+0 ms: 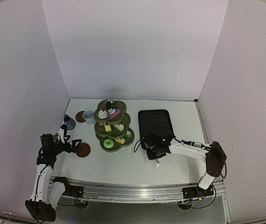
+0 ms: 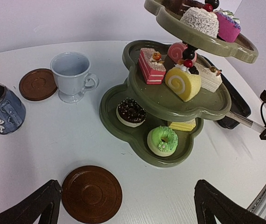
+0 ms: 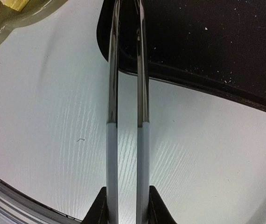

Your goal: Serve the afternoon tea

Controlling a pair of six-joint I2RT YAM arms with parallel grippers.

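Observation:
The olive-green three-tier stand [image 1: 113, 126] holds the small cakes; the left wrist view shows the stand [image 2: 123, 116] with a pink slice [image 2: 150, 65], yellow roll [image 2: 183, 83], green doughnut [image 2: 163, 140], chocolate cake [image 2: 130, 112] and white cake [image 2: 198, 21]. The white mug [image 2: 72, 74], one brown coaster [image 2: 38, 84] and the blue-grey pot [image 2: 2, 108] stand left of it. My left gripper [image 2: 123, 210] is open, with the second coaster [image 2: 92, 193] by its left finger. My right gripper [image 3: 126, 210] is shut on the metal tongs [image 3: 112, 93], low over the table.
The black tray [image 1: 155, 127] lies right of the stand, and its near left corner [image 3: 207, 42] is under the tong tips. A lobe of the stand's bottom tier [image 3: 11, 21] shows to the left of the tongs. The table's front edge is close behind my right gripper.

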